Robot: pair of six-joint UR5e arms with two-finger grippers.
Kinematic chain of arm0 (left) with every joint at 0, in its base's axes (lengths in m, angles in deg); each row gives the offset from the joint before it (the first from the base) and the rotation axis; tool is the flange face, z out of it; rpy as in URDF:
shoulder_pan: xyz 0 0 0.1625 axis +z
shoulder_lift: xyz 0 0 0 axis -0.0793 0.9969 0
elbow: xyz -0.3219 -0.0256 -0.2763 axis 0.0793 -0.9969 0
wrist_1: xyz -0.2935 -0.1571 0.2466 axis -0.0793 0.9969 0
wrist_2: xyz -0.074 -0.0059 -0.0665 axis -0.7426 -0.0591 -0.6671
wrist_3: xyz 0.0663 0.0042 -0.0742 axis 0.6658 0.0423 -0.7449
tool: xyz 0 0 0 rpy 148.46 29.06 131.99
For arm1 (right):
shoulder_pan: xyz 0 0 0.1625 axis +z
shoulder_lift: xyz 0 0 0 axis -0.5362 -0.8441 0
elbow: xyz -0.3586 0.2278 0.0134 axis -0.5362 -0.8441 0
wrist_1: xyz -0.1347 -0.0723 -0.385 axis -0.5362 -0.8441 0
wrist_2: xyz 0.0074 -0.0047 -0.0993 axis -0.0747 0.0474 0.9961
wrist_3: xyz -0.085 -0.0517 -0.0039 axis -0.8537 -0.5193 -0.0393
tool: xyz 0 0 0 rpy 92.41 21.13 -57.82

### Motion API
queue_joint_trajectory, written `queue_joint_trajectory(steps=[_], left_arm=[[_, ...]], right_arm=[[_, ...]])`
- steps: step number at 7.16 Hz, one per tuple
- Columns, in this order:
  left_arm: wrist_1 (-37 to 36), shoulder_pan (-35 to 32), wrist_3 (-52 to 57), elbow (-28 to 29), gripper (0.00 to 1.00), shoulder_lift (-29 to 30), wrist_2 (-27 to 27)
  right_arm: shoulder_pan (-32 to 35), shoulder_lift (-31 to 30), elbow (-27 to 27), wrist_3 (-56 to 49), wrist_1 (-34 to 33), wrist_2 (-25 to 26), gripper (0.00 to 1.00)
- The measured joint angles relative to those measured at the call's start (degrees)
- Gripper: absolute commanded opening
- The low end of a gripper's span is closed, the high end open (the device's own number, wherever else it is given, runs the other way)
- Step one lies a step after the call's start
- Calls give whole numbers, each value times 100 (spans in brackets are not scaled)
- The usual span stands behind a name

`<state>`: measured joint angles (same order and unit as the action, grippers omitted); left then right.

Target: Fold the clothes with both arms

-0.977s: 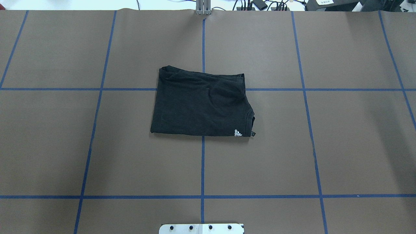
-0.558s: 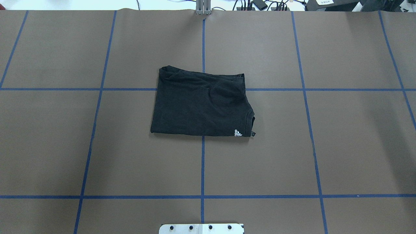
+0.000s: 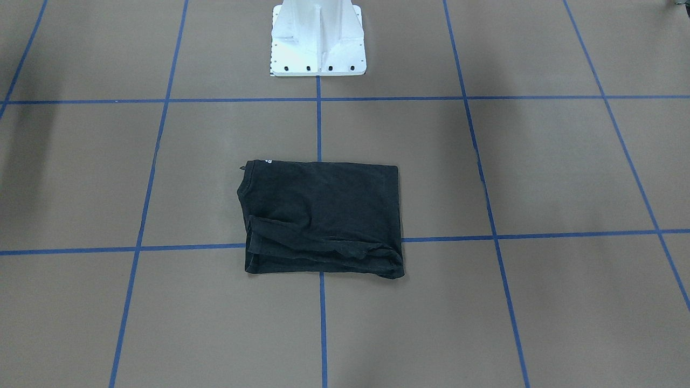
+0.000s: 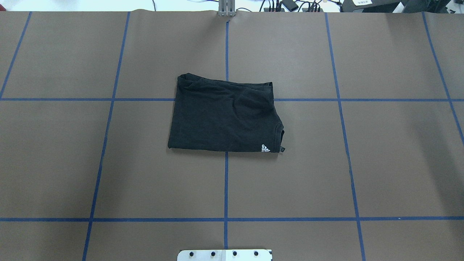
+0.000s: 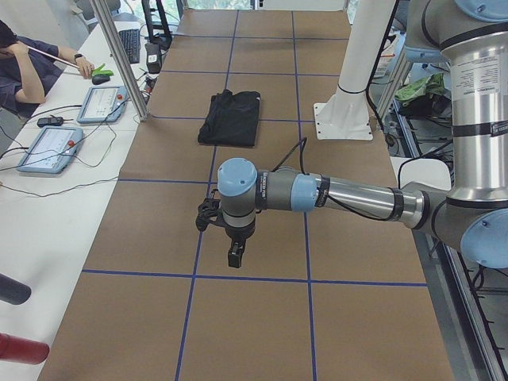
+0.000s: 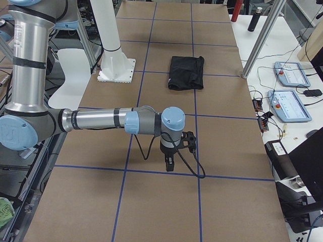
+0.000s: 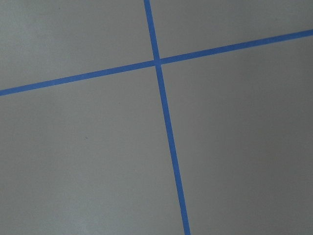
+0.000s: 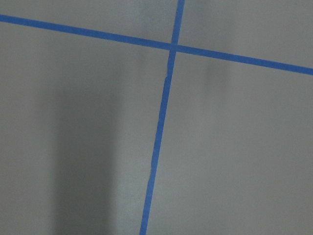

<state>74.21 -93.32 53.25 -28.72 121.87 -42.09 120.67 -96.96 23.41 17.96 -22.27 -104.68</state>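
Left gripper (image 5: 232, 259) hangs fingers-down well above the table (image 4: 398, 163), well off to the pedestal's (image 3: 318, 40) left side, at the end of the outstretched left arm (image 5: 349, 197). Only a side view catches it, so I cannot tell whether it is released or clenched; nothing shows in its grasp. Right gripper (image 6: 170, 165) hangs the same way well off to the pedestal's right, on the right arm (image 6: 96, 120), and its state cannot be told either. Both wrist cameras show only brown table and crossing blue tape (image 7: 166, 127).

The shirt (image 4: 224, 116) lies flat on the table straight out in front of the pedestal, apart from it and from both grippers, covering a tape crossing. It is folded into a rough rectangle with plain black cloth outward. A small white logo (image 4: 265, 148) sits at the corner nearest the pedestal, on its right side, beside the curved collar (image 4: 281, 130). The edge farthest from the pedestal is bunched into loose, wrinkled layers.
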Motion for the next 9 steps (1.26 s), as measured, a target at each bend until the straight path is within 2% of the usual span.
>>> queue_joint_trajectory(steps=[9], left_arm=[[8, 0, 0, -26, 100, 8, -9]], right_arm=[[0, -131, 101, 3, -6, -9, 100]])
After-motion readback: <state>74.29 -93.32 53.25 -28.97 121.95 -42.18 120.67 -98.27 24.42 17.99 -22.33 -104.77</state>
